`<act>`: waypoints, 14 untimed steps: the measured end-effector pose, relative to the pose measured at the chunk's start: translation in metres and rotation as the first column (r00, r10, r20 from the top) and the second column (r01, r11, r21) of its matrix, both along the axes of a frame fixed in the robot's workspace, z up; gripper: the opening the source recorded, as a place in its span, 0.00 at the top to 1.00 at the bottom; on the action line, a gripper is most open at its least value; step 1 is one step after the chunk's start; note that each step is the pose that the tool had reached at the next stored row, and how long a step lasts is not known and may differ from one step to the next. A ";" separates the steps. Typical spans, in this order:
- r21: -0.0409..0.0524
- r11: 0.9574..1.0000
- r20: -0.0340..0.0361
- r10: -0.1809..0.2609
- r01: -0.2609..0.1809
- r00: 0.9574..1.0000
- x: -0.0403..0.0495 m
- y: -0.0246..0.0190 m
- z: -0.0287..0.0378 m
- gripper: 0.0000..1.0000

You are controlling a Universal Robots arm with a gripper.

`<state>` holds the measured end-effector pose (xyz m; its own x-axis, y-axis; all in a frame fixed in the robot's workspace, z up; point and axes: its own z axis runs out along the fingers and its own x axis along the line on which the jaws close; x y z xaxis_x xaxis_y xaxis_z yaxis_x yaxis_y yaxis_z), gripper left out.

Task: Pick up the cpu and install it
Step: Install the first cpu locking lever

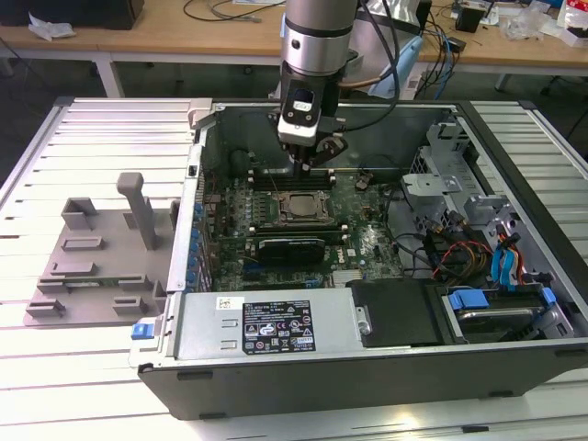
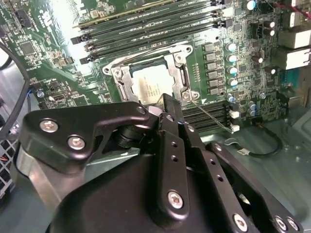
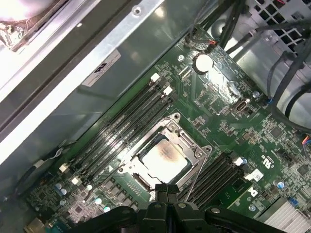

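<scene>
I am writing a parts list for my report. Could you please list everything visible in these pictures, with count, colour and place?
open metal computer case: one, dark grey, lying on the white slatted table.
flat circuit motherboard: one, green, inside the case.
flat square silver-grey cpu: one, sitting within the metal socket frame on the motherboard.
long thin memory slots: several, black, on both sides of the socket frame.
long rectangular card: one, black, beside the socket frame.
moulded plastic fixture: one, grey, on the table at the exterior view's left.
round coin battery: one, silver, on the motherboard.
black gripper: one, shut, above the socket frame's edge.
</scene>
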<state>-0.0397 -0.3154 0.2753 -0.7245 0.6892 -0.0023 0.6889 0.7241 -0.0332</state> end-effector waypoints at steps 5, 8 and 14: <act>0.000 0.998 0.000 0.065 -0.065 0.998 0.0000 0.0000 0.0000 0.89; 0.000 0.996 0.000 0.091 -0.091 0.996 0.0000 0.0000 0.0000 0.89; 0.000 0.986 0.000 0.168 -0.168 0.986 0.0000 0.0000 0.0000 0.89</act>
<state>-0.0397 -0.3154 0.2753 -0.8301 0.5576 -0.0023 0.5574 0.8296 -0.0332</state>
